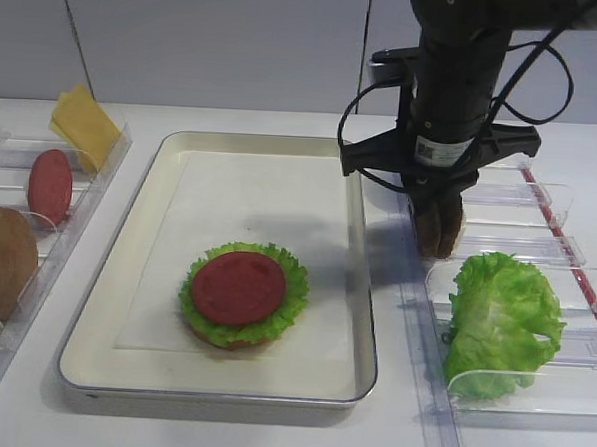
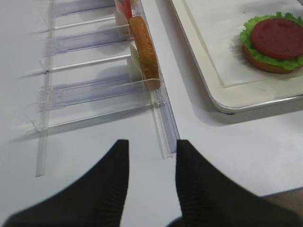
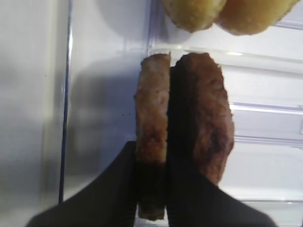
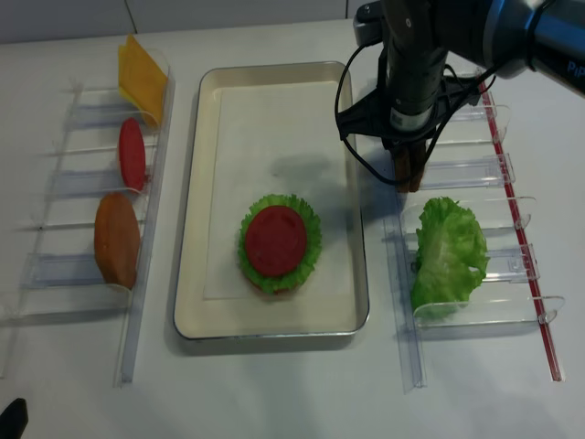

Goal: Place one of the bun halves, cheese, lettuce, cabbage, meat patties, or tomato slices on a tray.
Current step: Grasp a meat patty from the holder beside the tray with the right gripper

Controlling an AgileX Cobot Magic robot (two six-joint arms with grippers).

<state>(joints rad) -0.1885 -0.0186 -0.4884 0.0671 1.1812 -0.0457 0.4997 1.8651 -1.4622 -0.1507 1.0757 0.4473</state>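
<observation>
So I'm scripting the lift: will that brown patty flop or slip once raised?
Probably stiff: the thick, rough-surfaced dark-brown meat patty stands on edge held between the right gripper fingers. Its grainy faces should resist slipping in the right end effector. The second patty, touching it, may tip.

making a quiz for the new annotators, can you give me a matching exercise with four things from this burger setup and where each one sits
Things:
1. thin yellow cheese square
2. ruffled green lettuce leaf
3. dark-brown round meat patty
4. smooth red tomato disc

Places:
A. on the stack in the silvery metal tray
B. between the right gripper fingers
C. far end of the left clear rack
D. right rack, nearest slot

Pairs: 1-C, 2-D, 3-B, 4-A
</observation>
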